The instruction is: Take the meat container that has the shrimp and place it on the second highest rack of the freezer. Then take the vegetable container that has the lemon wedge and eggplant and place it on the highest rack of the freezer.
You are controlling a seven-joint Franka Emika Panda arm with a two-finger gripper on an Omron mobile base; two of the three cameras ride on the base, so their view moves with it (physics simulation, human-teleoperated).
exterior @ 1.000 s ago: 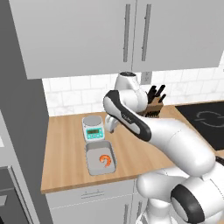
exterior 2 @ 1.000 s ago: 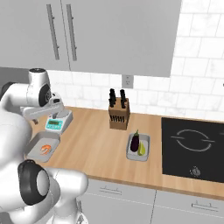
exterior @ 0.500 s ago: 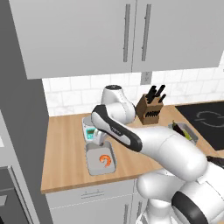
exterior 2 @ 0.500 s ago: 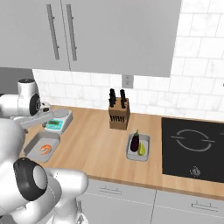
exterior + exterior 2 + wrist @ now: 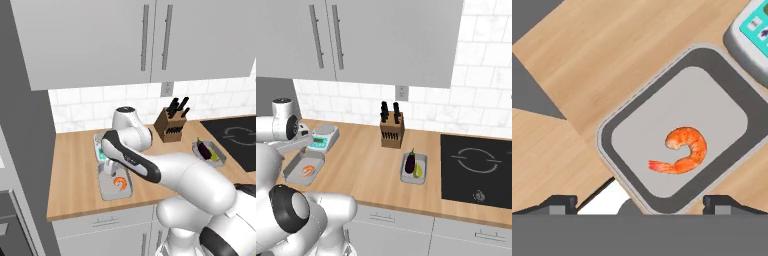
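The meat container (image 5: 611,128) is a shallow grey tray with one orange shrimp (image 5: 682,150) lying in it, at the counter's front left. It also shows in the left base view (image 5: 106,189) and the right base view (image 5: 292,172). My gripper (image 5: 639,205) hovers just above it, pointing down, open, with its fingertips (image 5: 558,202) wide apart over the tray's near corner and nothing held. The vegetable container (image 5: 216,156), also (image 5: 423,161), holds the dark eggplant (image 5: 410,163) and the yellow lemon wedge (image 5: 418,170) further right. The freezer's racks are out of view.
A kitchen scale (image 5: 324,137) with a teal display stands right behind the shrimp tray. A knife block (image 5: 392,131) is at the back wall, a black cooktop (image 5: 476,169) on the right. Wall cabinets (image 5: 100,40) hang overhead. A tall grey panel (image 5: 22,130) borders the counter's left end.
The arm has swung left and down from the right of the scale to just over the shrimp tray. The gripper has stayed open, and both containers have stayed put.
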